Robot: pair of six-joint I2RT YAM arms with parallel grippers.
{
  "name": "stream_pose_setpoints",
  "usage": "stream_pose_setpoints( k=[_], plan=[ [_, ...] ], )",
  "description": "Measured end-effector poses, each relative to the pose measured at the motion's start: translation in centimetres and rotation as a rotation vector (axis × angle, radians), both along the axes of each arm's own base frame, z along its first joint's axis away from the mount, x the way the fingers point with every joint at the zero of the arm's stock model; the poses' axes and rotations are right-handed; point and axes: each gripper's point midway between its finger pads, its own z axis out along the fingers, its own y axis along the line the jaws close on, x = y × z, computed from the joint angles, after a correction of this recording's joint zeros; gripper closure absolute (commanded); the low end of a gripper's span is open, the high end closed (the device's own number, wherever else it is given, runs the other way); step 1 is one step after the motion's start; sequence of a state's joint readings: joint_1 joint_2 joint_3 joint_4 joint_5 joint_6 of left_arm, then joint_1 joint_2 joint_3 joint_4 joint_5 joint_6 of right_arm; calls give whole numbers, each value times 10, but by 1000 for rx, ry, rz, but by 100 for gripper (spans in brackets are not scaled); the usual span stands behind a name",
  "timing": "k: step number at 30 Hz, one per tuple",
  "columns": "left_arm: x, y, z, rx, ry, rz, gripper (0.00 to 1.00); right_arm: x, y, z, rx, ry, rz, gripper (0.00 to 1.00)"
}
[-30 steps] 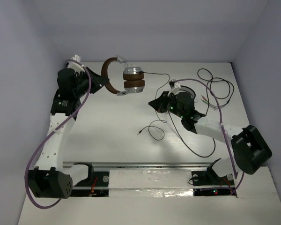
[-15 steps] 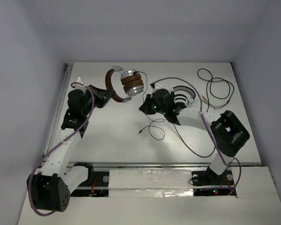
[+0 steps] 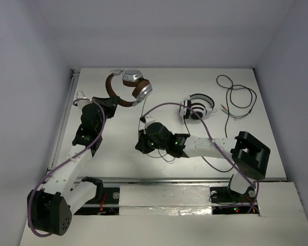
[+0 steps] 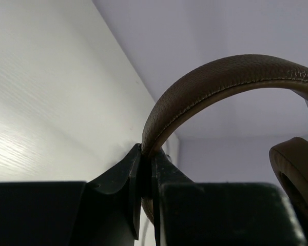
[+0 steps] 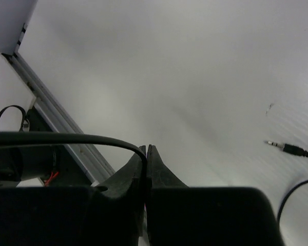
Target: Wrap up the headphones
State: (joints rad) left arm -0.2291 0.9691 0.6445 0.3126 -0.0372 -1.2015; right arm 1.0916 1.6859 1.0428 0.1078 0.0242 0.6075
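Note:
The headphones [image 3: 127, 86], with brown headband and silver earcups, hang at the back left above the table. My left gripper [image 3: 111, 102] is shut on the brown headband [image 4: 220, 82], which is pinched between its fingertips in the left wrist view; a brown ear pad [image 4: 295, 174] shows at the right edge. My right gripper [image 3: 140, 145] is near the table's middle, low, and shut on the thin black cable [image 5: 66, 137], which curves out from between the tips. The cable's jack plug [image 5: 290, 148] lies on the table.
White-and-black striped headphones [image 3: 197, 107] lie at the back right, with a loose black cable [image 3: 237, 97] beyond them. A metal rail [image 3: 164, 180] runs along the near edge. Walls enclose the table on three sides.
My left arm has turned the headphones. My right gripper has moved left and nearer, to the table's middle, with the cable in it.

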Motion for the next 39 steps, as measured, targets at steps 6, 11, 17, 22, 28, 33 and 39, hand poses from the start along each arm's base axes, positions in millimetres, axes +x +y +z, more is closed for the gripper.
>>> stream_pose_setpoints(
  k=[6, 11, 17, 22, 28, 33, 39],
  plan=[
    [-15, 6, -20, 227, 55, 115, 100, -36, -10, 23, -32, -17, 25, 100],
    [-32, 1, -37, 399, 98, 139, 100, -58, -26, 40, -86, -16, 69, 100],
    [-60, -23, -75, 645, 167, 31, 100, -65, -43, 50, -196, -18, 118, 100],
    [-78, -25, -105, 842, 251, -60, 100, -71, -64, 52, -278, -15, 145, 100],
    [-81, -18, -85, 877, 228, -48, 100, -81, -85, 47, -302, 12, 145, 100],
    [-71, -17, -12, 817, 110, -8, 100, -95, -106, -1, -347, 105, 117, 100],
    [-56, -8, 85, 681, -58, 71, 100, -94, -119, -22, -358, 138, 31, 100]
  ],
)
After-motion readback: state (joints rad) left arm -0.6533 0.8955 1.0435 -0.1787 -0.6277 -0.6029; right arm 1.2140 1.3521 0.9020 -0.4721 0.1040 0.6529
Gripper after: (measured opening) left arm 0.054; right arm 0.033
